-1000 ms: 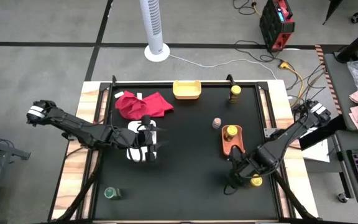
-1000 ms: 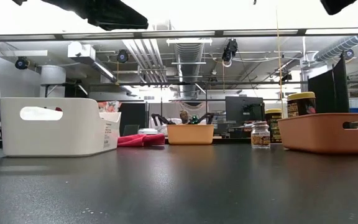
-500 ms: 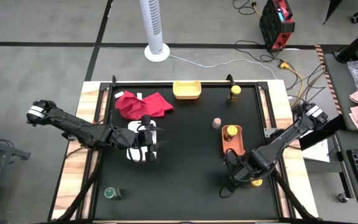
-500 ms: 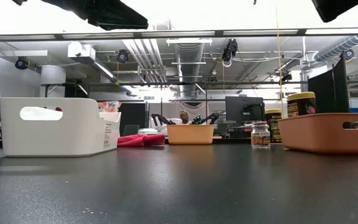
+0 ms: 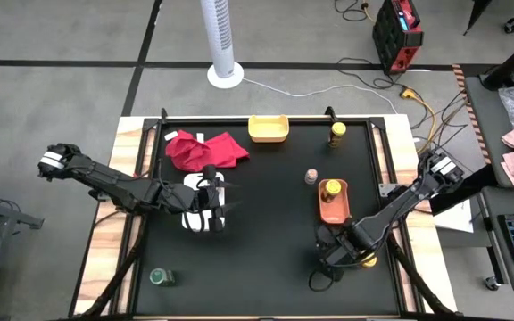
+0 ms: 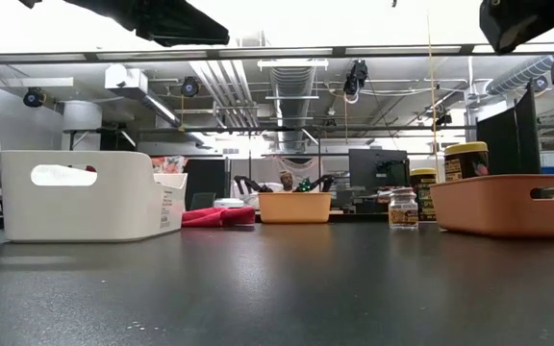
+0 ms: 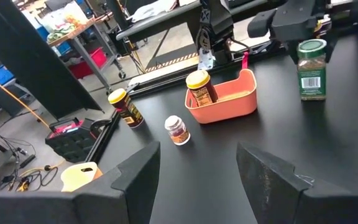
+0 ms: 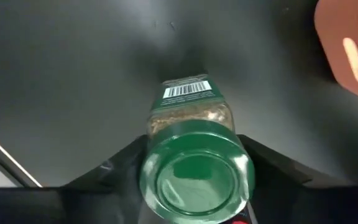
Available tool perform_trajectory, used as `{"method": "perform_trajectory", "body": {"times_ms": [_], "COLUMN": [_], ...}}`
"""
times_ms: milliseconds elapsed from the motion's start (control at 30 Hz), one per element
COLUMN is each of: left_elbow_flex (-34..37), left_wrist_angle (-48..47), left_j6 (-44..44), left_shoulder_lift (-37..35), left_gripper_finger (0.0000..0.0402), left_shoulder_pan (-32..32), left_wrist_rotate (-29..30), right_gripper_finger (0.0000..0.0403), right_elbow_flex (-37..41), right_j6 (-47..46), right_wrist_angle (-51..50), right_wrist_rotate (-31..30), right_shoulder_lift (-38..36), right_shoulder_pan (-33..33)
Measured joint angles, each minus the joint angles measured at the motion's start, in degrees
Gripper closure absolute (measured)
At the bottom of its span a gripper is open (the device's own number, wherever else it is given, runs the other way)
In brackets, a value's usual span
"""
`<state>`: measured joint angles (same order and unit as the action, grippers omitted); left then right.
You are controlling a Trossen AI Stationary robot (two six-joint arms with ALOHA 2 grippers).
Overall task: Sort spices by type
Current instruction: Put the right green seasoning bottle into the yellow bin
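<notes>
My right gripper [image 5: 327, 252] hangs over the table's near right part, shut on a jar with a dark green lid [image 8: 194, 155], which also shows in the left wrist view [image 7: 311, 68]. My left gripper [image 5: 211, 209] waits open above the white tray [image 5: 188, 220]. A second green-lidded jar [image 5: 160, 277] stands near the table's near left corner. One yellow jar [image 5: 331, 189] stands in the orange tray [image 5: 337, 211], another [image 5: 336, 134] at the far edge, a third [image 5: 367, 260] beside my right arm. A pinkish-brown jar [image 5: 311, 176] stands left of the orange tray. My right gripper holds the jar by its green lid [image 8: 160, 177], pinched between the two fingers [image 8: 114, 171], one on each side. The fingers come from above, pointing down. The jar hangs upright below them, label end toward the table, and looks lifted clear.
A red cloth [image 5: 205, 149] lies at the far left and a yellow tray [image 5: 269, 128] at the far edge. Bare black table lies in the middle and along the near edge. Cables and a fan stand on the floor beyond.
My right gripper, shut on the green-lidded jar, has moved a little toward the table's left, away from the yellow jar beside it. In the low view the right arm has come into the top right corner.
</notes>
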<state>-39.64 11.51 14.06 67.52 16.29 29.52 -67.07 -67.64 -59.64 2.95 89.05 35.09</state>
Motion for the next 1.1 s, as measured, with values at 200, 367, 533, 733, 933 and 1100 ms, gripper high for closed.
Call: {"method": "perform_trajectory", "body": {"times_ms": [200, 367, 533, 733, 933, 1100], "left_elbow_flex": [0.0, 0.02, 0.01, 0.0, 0.02, 0.02], "left_wrist_angle": [-0.17, -0.46, -0.5, -3.11, -8.96, -12.41], "left_j6": [1.13, 3.63, 6.81, 8.84, 5.57, 1.96], "left_shoulder_lift": [-0.02, -0.02, -0.25, -2.73, -5.53, -7.38], "left_gripper_finger": [0.0206, 0.0206, 0.0206, 0.0206, 0.0206, 0.0206], "left_shoulder_pan": [0.0, -0.02, -0.02, 0.0, 0.15, 0.26], "left_wrist_rotate": [0.24, 5.28, 9.3, 12.58, 12.57, 12.49], "right_gripper_finger": [0.0209, 0.0209, 0.0209, 0.0209, 0.0209, 0.0209], "right_elbow_flex": [-1.37, -7.81, -16.43, -25.98, -37.86, -49.93], "right_j6": [-0.16, 2.54, 16.55, 36.07, 55.23, 69.77], "right_wrist_angle": [-0.23, -0.05, -0.27, -6.07, -13.59, -16.79], "right_wrist_rotate": [1.16, -0.09, -1.48, -1.45, -1.58, -1.46], "right_shoulder_lift": [-0.9, -2.01, -0.86, 2.19, 9.33, 16.34], "right_shoulder_pan": [-0.62, -4.21, -12.54, -27.43, -41.56, -50.12]}}
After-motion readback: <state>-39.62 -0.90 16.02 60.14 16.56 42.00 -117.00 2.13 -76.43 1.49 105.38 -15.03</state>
